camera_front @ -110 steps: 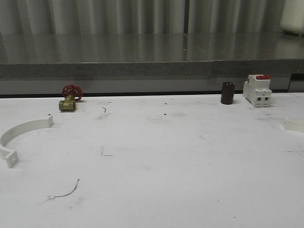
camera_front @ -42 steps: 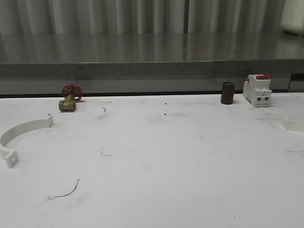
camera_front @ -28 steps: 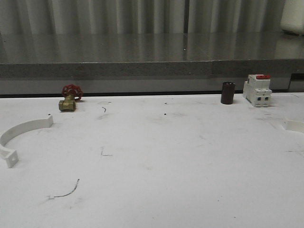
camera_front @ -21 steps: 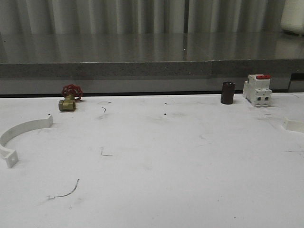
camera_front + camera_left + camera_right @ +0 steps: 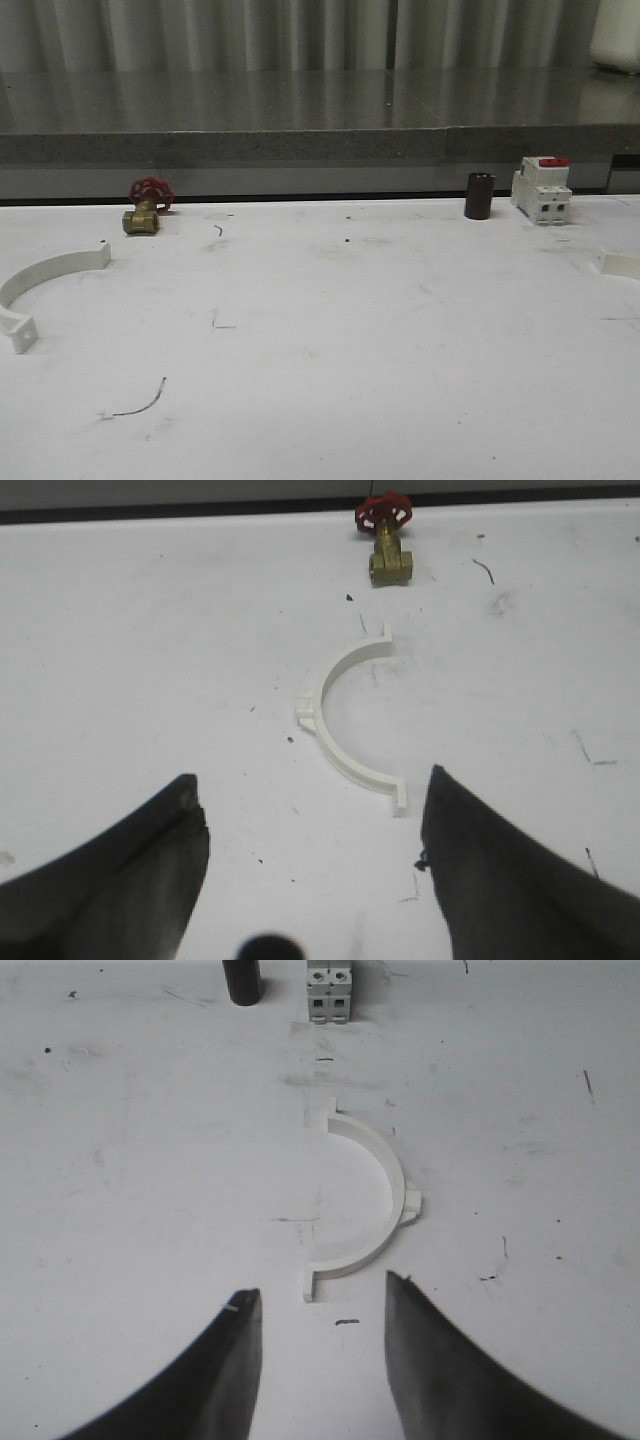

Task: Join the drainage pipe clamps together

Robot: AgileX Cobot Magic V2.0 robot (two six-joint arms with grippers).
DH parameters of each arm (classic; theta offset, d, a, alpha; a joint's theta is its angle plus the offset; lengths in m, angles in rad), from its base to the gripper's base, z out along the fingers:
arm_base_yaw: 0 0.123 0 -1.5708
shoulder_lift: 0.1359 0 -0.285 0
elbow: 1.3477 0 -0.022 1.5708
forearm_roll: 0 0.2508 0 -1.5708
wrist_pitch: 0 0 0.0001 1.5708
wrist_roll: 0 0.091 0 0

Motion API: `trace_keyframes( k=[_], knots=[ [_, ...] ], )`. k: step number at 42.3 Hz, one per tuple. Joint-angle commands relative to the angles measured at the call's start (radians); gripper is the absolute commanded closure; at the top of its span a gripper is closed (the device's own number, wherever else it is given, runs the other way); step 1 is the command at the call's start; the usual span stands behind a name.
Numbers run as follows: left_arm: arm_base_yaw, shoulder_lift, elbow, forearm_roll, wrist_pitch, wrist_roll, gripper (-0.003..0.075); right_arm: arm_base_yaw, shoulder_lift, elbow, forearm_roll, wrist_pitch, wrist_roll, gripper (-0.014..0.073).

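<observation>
Front view: white scuffed table [image 5: 330,330] before a grey ledge [image 5: 300,145] and pale curtain. Left clamp half [image 5: 45,275] at left edge, right clamp half [image 5: 620,264] at right edge, well apart. Brass valve [image 5: 145,212], dark cylinder [image 5: 479,196], circuit breaker [image 5: 541,190] along rear. Left gripper [image 5: 310,870], right gripper [image 5: 322,1360]: fingers apart, holding nothing, above respective halves.

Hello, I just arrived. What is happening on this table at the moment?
Nothing is held yet. Two pipe clamp halves lie far apart on the white table: the left clamp half in front of the open left gripper, the right clamp half in front of the open right gripper. A brass valve, a dark cylinder and a circuit breaker stand along the far edge.
</observation>
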Motion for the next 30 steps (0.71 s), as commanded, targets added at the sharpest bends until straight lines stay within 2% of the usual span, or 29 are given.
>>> trace_keyframes(
  k=[1, 11, 30],
  knots=[
    [0.002, 0.072, -0.087, -0.008, -0.021, 0.0, 0.0238, -0.004, 0.0, -0.031, -0.005, -0.052, -0.004, 0.025],
    [0.002, 0.315, -0.229, -0.005, 0.041, 0.0, 0.0238, -0.004, 0.0, -0.031, -0.005, -0.052, -0.004, 0.025],
    [0.002, 0.713, -0.43, 0.02, 0.038, 0.0, 0.0239, -0.004, 0.0, -0.031, -0.005, -0.052, -0.004, 0.025]
  ],
)
